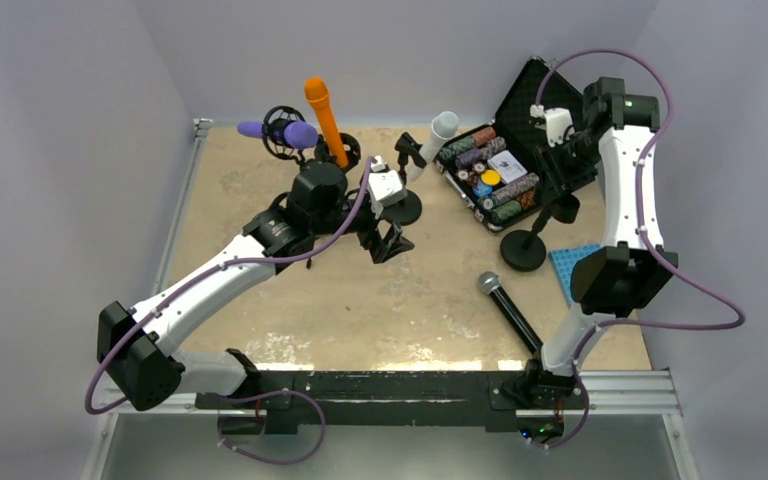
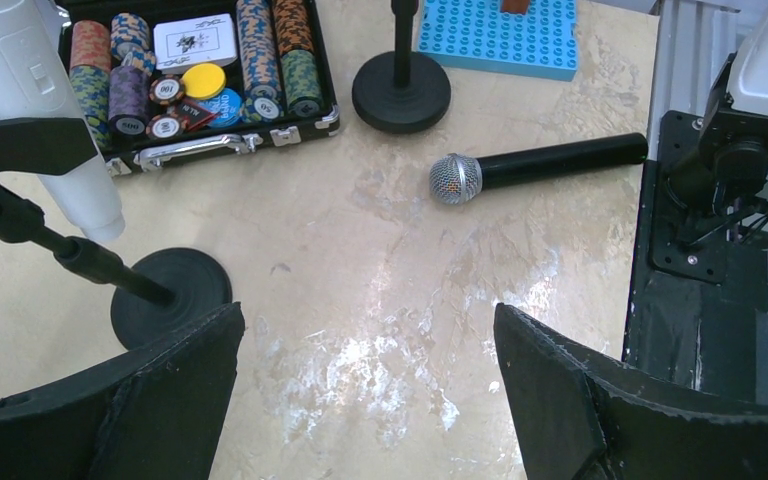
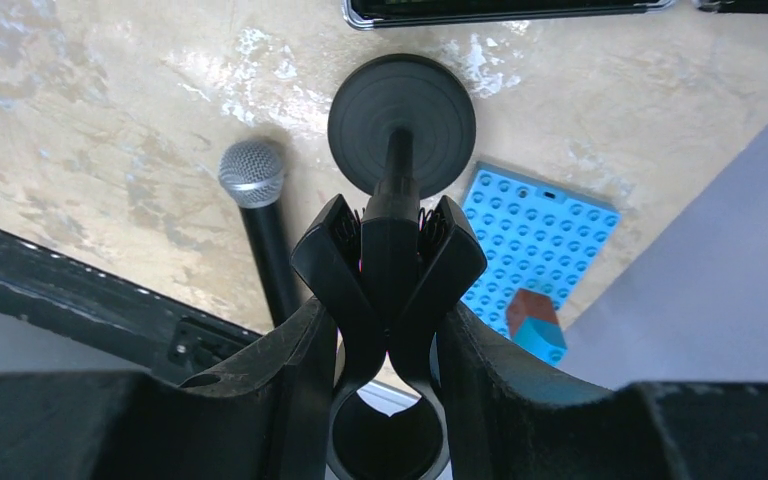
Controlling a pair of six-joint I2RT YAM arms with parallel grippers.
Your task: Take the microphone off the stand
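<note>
A black microphone [image 1: 508,308] with a silver head lies flat on the table, off any stand; it also shows in the left wrist view [image 2: 540,165] and the right wrist view [image 3: 260,215]. My right gripper [image 3: 388,310] is shut on the black clip [image 3: 390,250] of a stand with a round base [image 3: 401,110]; the clip's ring is empty. In the top view this gripper [image 1: 557,180] is above that stand's base [image 1: 523,250]. My left gripper [image 2: 368,320] is open and empty above bare table, beside another stand [image 2: 170,295] that holds a white microphone [image 2: 40,120].
An open case of poker chips [image 1: 495,170] sits at the back right. A blue studded plate [image 1: 572,262] lies by the right arm. An orange microphone [image 1: 325,120] and a purple one [image 1: 285,130] stand at the back. A black rail [image 1: 390,385] runs along the near edge.
</note>
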